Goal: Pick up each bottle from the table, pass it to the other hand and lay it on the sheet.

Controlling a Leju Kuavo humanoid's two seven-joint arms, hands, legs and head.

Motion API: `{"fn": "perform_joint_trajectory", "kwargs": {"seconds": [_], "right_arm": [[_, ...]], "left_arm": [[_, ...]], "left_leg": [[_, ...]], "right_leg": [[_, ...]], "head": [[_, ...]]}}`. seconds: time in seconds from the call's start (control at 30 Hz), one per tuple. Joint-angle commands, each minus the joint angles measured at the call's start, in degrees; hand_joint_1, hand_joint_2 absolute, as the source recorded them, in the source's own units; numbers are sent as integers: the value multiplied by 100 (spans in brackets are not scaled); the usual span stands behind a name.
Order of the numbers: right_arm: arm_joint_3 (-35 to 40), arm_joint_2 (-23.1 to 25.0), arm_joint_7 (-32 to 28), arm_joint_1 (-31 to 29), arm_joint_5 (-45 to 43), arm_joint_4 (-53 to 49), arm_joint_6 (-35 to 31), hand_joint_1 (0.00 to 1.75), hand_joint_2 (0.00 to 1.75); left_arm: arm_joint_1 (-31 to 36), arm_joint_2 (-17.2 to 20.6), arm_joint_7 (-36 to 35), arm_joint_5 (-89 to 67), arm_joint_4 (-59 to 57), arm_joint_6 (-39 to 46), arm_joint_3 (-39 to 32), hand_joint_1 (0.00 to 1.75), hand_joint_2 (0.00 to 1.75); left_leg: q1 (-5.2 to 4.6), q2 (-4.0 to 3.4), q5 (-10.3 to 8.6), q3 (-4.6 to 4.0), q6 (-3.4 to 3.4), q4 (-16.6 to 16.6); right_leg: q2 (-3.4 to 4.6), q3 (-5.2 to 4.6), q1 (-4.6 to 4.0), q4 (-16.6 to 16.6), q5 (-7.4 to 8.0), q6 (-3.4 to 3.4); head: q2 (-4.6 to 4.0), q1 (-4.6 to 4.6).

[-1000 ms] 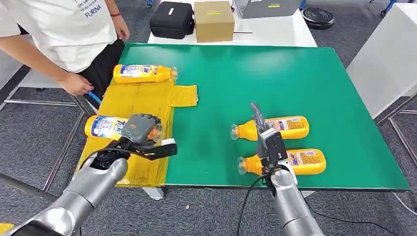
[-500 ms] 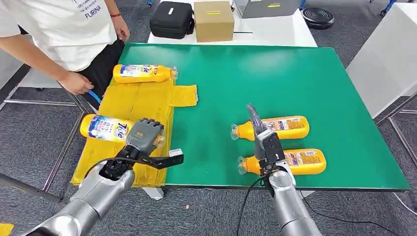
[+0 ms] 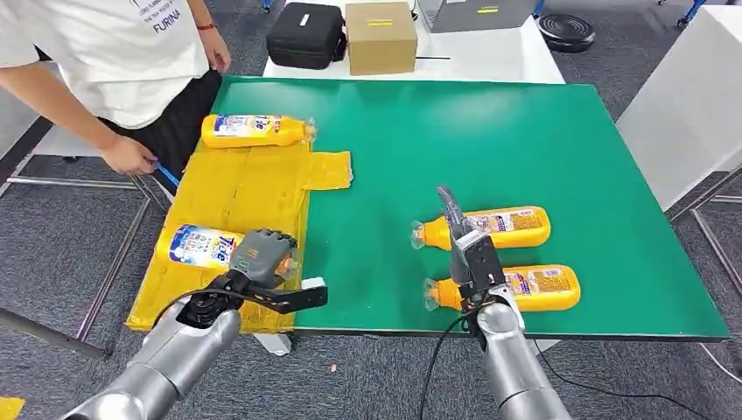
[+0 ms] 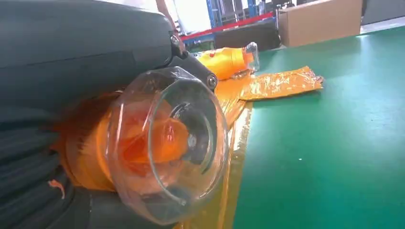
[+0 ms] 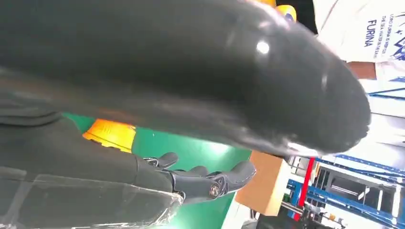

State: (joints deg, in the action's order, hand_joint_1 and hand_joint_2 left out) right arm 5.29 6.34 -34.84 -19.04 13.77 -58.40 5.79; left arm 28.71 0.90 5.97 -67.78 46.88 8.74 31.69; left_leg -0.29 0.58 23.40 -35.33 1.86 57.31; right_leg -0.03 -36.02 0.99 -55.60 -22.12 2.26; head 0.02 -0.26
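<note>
Grey carpet [image 3: 61,236] surrounds the green table [image 3: 490,131] in front of you, with a white table [image 3: 490,57] behind it carrying a cardboard box [image 3: 380,37] and a black case [image 3: 305,35]. You have a person in a white shirt [image 3: 114,52] standing at the far left corner, one hand [image 3: 129,156] hanging beside the table edge. Along the table's left side lies the yellow sheet [image 3: 236,188]. One bottle [image 3: 254,130] lies on the sheet's far end. Your left hand [image 3: 261,256] grips a second bottle [image 3: 203,245] at its neck end, low over the near part of the sheet; whether it touches the sheet you cannot tell. From the left wrist you see its clear cap [image 4: 167,143] close up, fingers wrapped behind it. Two more bottles lie on the green surface at the near right, side by side, caps pointing left: the farther bottle [image 3: 512,227] and the nearer bottle [image 3: 542,288]. Your right hand [image 3: 459,223] is raised above them, fingers stretched out and holding nothing.
</note>
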Motion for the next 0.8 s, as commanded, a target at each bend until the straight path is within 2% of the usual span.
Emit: {"fn": "perform_joint_trajectory", "kwargs": {"seconds": [0.03,0.4,0.43,0.47,0.5,0.57,0.8], "right_arm": [[40,12,-6,-312,4,361,15,0,0],[81,-58,-18,-361,-42,446,67,0,0],[81,-70,-23,-362,-49,464,69,0,0],[98,-82,-42,-372,-75,507,68,0,0],[104,-85,-50,-378,-85,528,65,0,0],[103,-83,-63,-386,-100,550,58,0,0],[103,-83,-63,-386,-100,550,58,0,0]], "left_arm": [[256,-55,-208,-101,-688,149,-66,175,175],[279,-64,-262,-134,-879,179,-117,175,175],[271,-69,-256,-119,-905,209,-141,138,175],[294,-89,-259,-155,-1038,260,-158,28,175],[290,-100,-227,-140,-1090,240,-181,14,175],[290,-109,-178,-136,-1161,233,-187,9,175],[290,-109,-178,-136,-1161,233,-187,9,175]], "left_leg": [[3,-10,9,19,-8,-1],[5,-9,8,13,-6,2],[8,-12,16,26,-10,5],[7,-10,14,24,-10,4],[7,-8,11,23,-9,1],[7,-11,12,28,-10,0],[4,-11,9,21,-8,-1]], "right_leg": [[7,16,-4,1,-6,-7],[6,12,-5,1,-5,-5],[7,26,-9,-1,-12,-9],[6,24,-8,-1,-10,-9],[4,23,-8,2,-8,-8],[6,27,-7,3,-9,-9],[7,19,-5,2,-6,-7]], "head": [[0,0],[0,0],[0,0],[0,0],[0,-2],[0,-2],[0,-2]]}}
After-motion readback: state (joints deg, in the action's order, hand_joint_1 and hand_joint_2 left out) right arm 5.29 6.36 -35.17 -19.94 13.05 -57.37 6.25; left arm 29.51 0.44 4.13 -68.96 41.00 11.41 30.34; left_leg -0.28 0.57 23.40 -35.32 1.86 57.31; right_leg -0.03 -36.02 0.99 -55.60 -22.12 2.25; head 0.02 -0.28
